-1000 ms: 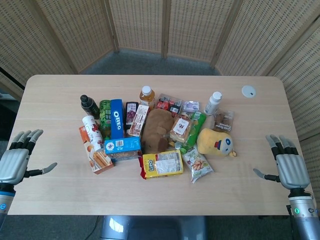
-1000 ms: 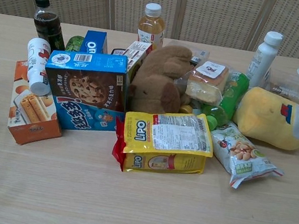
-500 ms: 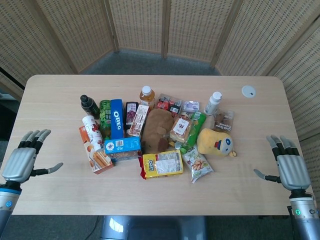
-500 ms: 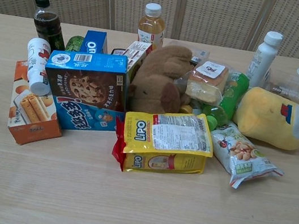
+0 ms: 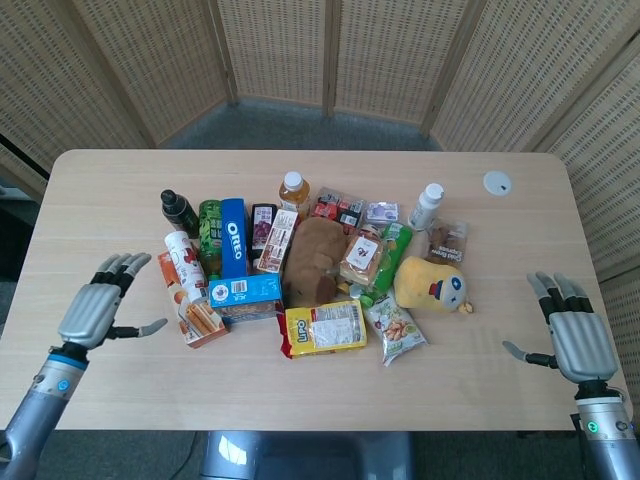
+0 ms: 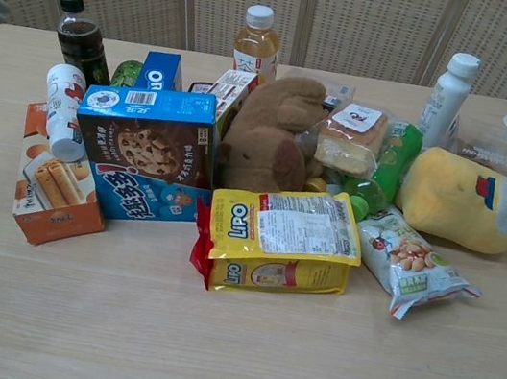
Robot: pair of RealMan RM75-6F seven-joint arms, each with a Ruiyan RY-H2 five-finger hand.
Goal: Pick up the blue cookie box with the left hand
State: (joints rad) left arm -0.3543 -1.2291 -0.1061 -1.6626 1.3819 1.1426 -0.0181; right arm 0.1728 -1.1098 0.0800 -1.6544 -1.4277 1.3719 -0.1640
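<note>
Nearest the lower edge of the head view, the left hand (image 5: 93,312) hangs at lower left over the desk (image 5: 120,390), fingers spread and holding nothing, its thumb pointing toward the clutter; that open, level pose looks like a hand readying to close around a box side. The right hand (image 5: 574,337) sits at lower right, likewise spread and empty, well apart from everything, which suits a task that gives it no part

In front of the pile lies the yellow Lipo bag (image 6: 279,238), with a small nut packet (image 6: 410,262) just beside it to the right. Left of the bag stands the blue cookie box (image 6: 146,164), upright on its long edge, centre-left in the chest view, its printed face toward the camera. It is wedged: an orange biscuit box (image 6: 51,190) touches its left side with a white tube (image 6: 62,109) leaning above it, and a brown plush toy (image 6: 267,138) presses at its right. A grasp from the left will probably have to clear the orange box first

Further back stand an Oreo box (image 5: 234,236), a dark bottle (image 6: 80,36), a juice bottle (image 6: 257,42), a white bottle (image 6: 446,86) and a yellow plush (image 6: 466,201)

Compared with a second ago, the left hand has moved inward from the frame's far left edge toward the orange box, and its fingertips now just show at the chest view's left edge; the right hand and all the goods are unchanged
</note>
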